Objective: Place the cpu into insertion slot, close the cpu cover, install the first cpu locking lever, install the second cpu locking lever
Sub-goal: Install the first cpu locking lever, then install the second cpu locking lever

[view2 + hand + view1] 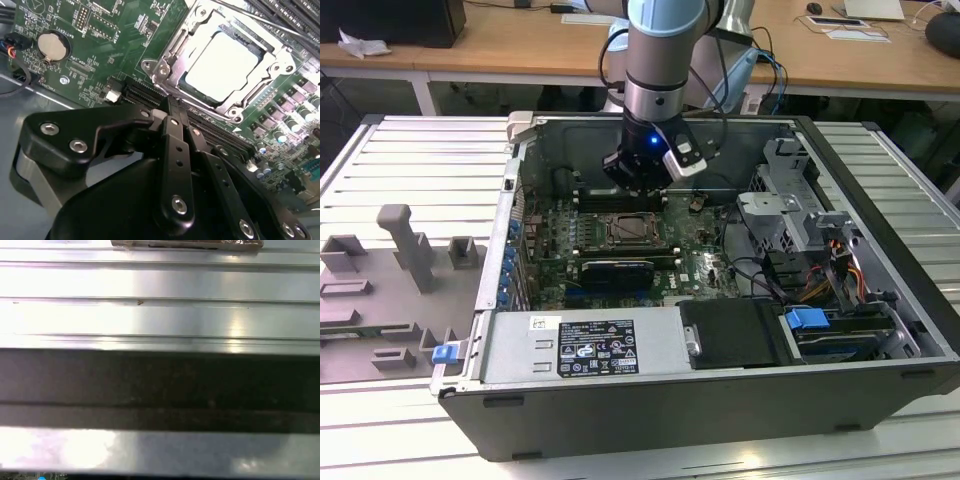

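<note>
The cpu (222,62) lies flat in the insertion slot (186,86), framed by the cpu cover (172,55), which lies down around it. All three sit on the green board (95,65) inside the open computer case (880,180), just beyond the gripper (172,117). The gripper's fingers (175,150) are pressed together with nothing between them. In the exterior view the gripper (638,185) hangs inside the case just above the slot (632,232). One round coin battery (53,46) sits on the board off to one side of the gripper. The case rests on a ribbed metal worktop (410,160).

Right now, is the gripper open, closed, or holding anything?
Gripper: closed, fingers pressed together, holding nothing, above the motherboard beside the cpu.
</note>
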